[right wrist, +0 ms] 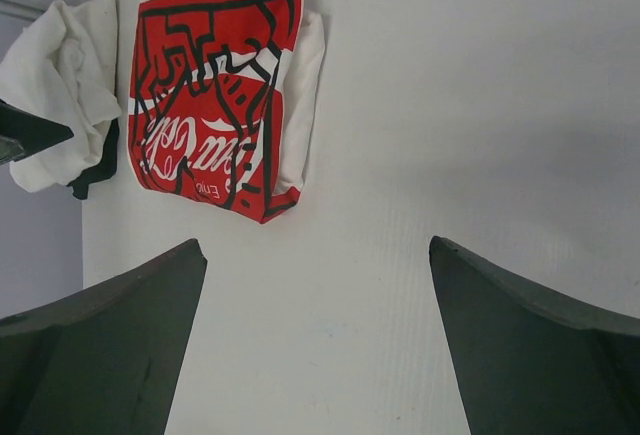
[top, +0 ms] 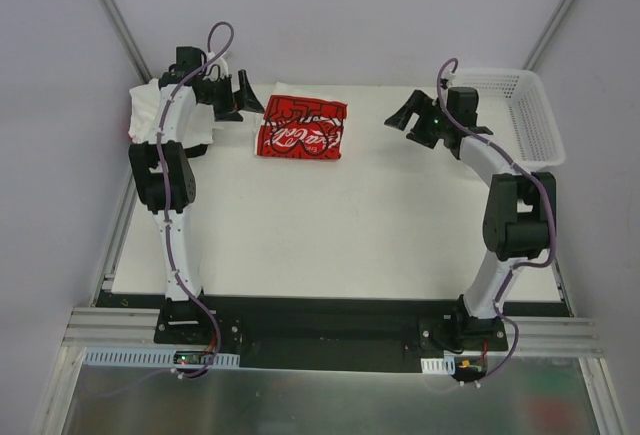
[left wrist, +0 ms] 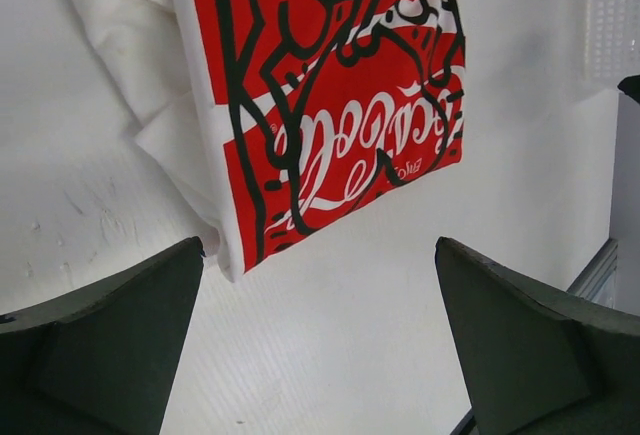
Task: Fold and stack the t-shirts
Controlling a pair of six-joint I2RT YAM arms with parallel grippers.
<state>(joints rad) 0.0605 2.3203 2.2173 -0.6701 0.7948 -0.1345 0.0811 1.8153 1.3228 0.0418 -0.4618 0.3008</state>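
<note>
Overhead; both wrist views toward red t-shirt (left wrist: 330, 85)

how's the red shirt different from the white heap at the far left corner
The red shirt carries black line art and white lettering; the white heap is plain. The red shirt is folded into a flat rectangle; the white heap is crumpled and lumpy. The red shirt lies at the far middle of the table; the white heap sits at its far-left corner. Both are soft cloth.
</note>
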